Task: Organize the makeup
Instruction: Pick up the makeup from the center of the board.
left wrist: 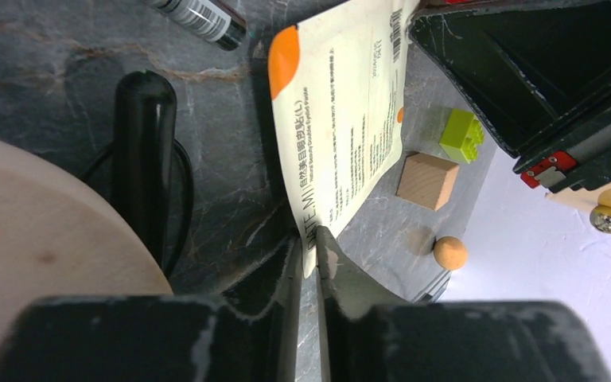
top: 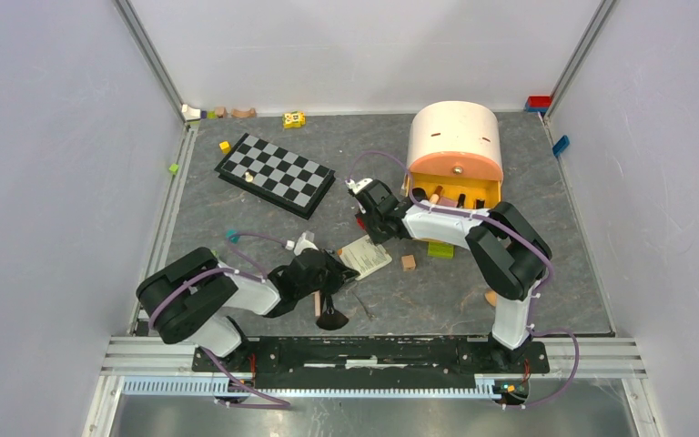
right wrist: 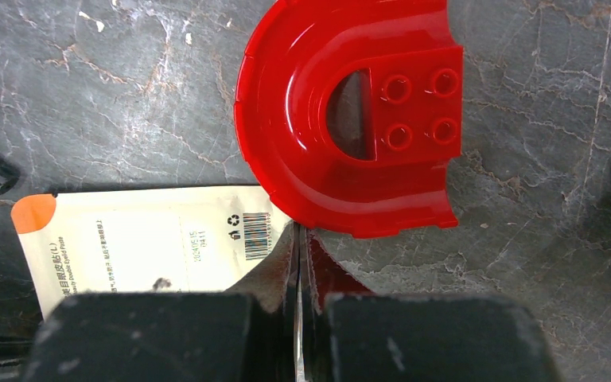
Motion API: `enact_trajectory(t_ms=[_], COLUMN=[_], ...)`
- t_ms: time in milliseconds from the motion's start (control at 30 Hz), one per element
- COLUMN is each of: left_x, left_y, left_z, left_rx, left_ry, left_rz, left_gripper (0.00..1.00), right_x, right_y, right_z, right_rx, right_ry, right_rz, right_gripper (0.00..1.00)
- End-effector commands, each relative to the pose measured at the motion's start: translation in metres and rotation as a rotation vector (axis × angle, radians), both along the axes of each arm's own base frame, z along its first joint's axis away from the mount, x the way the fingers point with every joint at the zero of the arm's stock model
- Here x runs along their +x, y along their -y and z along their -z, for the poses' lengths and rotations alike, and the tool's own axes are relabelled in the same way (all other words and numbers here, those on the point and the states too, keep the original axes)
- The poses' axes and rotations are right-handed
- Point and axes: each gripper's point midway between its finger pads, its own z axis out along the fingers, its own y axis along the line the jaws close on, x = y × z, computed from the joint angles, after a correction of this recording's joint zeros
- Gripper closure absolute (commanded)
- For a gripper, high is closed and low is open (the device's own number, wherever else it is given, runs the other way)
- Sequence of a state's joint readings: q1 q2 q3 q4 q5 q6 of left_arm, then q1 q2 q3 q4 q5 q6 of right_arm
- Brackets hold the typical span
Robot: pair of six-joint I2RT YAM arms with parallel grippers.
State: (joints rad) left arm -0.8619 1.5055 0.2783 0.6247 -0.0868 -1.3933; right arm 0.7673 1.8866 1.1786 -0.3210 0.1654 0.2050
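Note:
A white packet with an orange corner (left wrist: 342,119) lies on the dark mat, and my left gripper (left wrist: 308,243) is shut on its near edge. The top view shows that gripper (top: 332,269) at the packet (top: 369,257). A black brush handle (left wrist: 143,159) lies to the left of the packet, a black tube (left wrist: 199,16) beyond it. My right gripper (right wrist: 298,231) is shut on the packet's edge at the barcode end (right wrist: 254,235), by the rim of the red curved piece (right wrist: 350,119). An orange sponge (left wrist: 450,253) sits near the mat's edge.
A peach organizer box (top: 455,137) with its drawer (top: 450,193) pulled out stands at the back right. A chessboard (top: 275,173) lies at the back left. A wooden cube (left wrist: 427,180) and a green brick (left wrist: 461,135) sit right of the packet. A pale rounded surface (left wrist: 32,231) fills the left wrist view's left.

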Motion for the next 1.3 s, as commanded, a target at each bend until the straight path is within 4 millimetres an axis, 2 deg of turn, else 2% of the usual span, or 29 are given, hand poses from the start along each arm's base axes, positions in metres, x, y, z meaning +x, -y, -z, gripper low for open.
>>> enact_trajectory(t_ms=[0, 133, 233, 333, 367, 433, 500, 600, 767, 867, 967, 1100, 1267], left_x=[-0.008, -0.006, -0.004, 0.000, 0.002, 0.006, 0.010, 0.016, 0.020, 0.020, 0.017, 0.016, 0.013], left_y=[-0.025, -0.026, -0.029, -0.032, -0.031, -0.033, -0.036, -0.039, -0.041, -0.043, -0.048, -0.045, -0.029], left_z=[0.038, 0.033, 0.026, 0.015, 0.006, -0.007, -0.022, -0.046, -0.082, -0.104, -0.126, -0.169, -0.226], left_rx=[0.163, 0.169, 0.182, 0.203, 0.202, 0.225, 0.253, 0.285, 0.296, 0.282, 0.280, 0.280, 0.264], left_ry=[-0.067, -0.054, -0.035, -0.007, 0.014, 0.045, 0.079, 0.138, 0.205, 0.237, 0.274, 0.348, 0.432], left_rz=[-0.034, -0.041, -0.045, -0.046, -0.043, -0.042, -0.040, -0.034, -0.020, -0.017, -0.012, 0.045, 0.161], left_gripper=[0.86, 0.97, 0.98, 0.98, 0.98, 0.98, 0.98, 0.98, 0.98, 0.98, 0.98, 0.98, 0.98], right_x=[-0.028, -0.023, -0.011, 0.006, 0.010, 0.015, 0.017, 0.015, -0.001, -0.011, -0.022, -0.037, -0.061], right_y=[0.026, 0.021, 0.013, 0.004, 0.000, -0.006, -0.009, -0.011, 0.001, 0.018, 0.041, 0.082, 0.137], right_z=[0.027, 0.021, -0.005, -0.052, -0.072, -0.111, -0.146, -0.196, -0.254, -0.271, -0.277, -0.271, -0.257], right_rx=[-0.090, -0.076, -0.045, 0.007, 0.036, 0.100, 0.163, 0.235, 0.336, 0.346, 0.324, 0.258, 0.188], right_ry=[-0.116, -0.100, -0.041, 0.058, 0.096, 0.169, 0.233, 0.309, 0.408, 0.451, 0.483, 0.515, 0.532], right_rz=[0.000, -0.008, -0.013, -0.013, -0.018, -0.027, -0.037, -0.050, -0.056, -0.036, 0.003, 0.095, 0.256], right_gripper=[1.00, 1.00, 0.98, 0.90, 0.83, 0.63, 0.53, 0.50, 0.51, 0.51, 0.51, 0.50, 0.49])
